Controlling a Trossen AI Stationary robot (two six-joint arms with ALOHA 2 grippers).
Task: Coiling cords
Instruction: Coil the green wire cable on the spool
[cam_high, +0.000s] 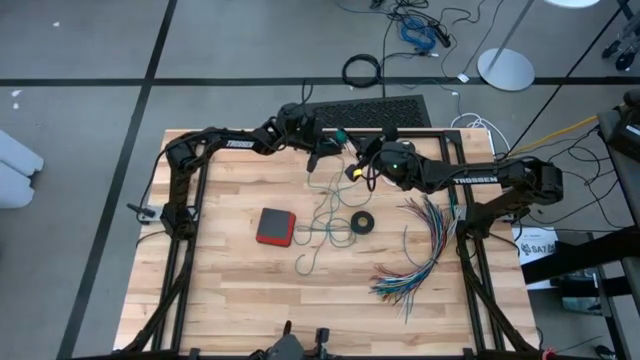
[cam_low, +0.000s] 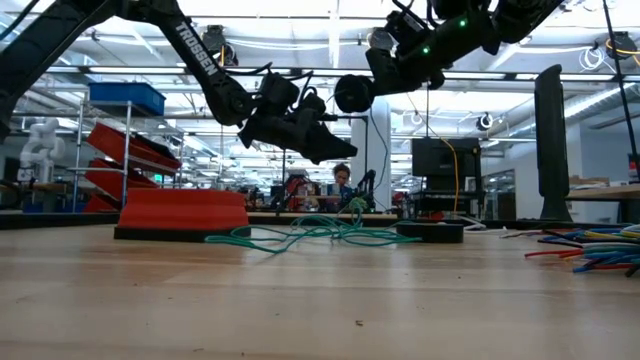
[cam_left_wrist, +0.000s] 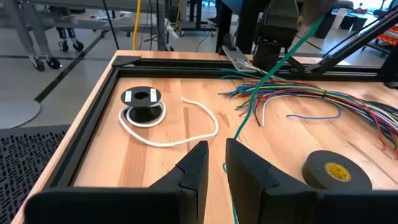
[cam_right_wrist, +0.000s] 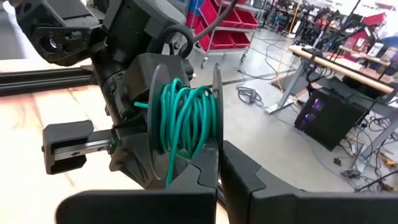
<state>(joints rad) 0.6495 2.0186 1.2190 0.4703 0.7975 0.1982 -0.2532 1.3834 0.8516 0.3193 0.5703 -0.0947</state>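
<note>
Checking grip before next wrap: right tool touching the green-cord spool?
Touching. Right wrist view: right tool fingers clamp the rim of the spool wound with teal-green cord.

Industrial lab: red parts bins (cam_low: 110, 165); workbenches (cam_right_wrist: 348, 68); floor cables (cam_high: 420, 30)

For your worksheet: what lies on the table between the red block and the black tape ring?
In the high view, loose loops of the teal-green cord lie between the red block and the black tape ring.

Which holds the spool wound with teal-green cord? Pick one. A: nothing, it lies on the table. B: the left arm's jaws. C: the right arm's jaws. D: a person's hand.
C: in the right wrist view the right gripper is closed on the rim of the spool, which carries several turns of the teal-green cord, and the spool is up off the table.
</note>
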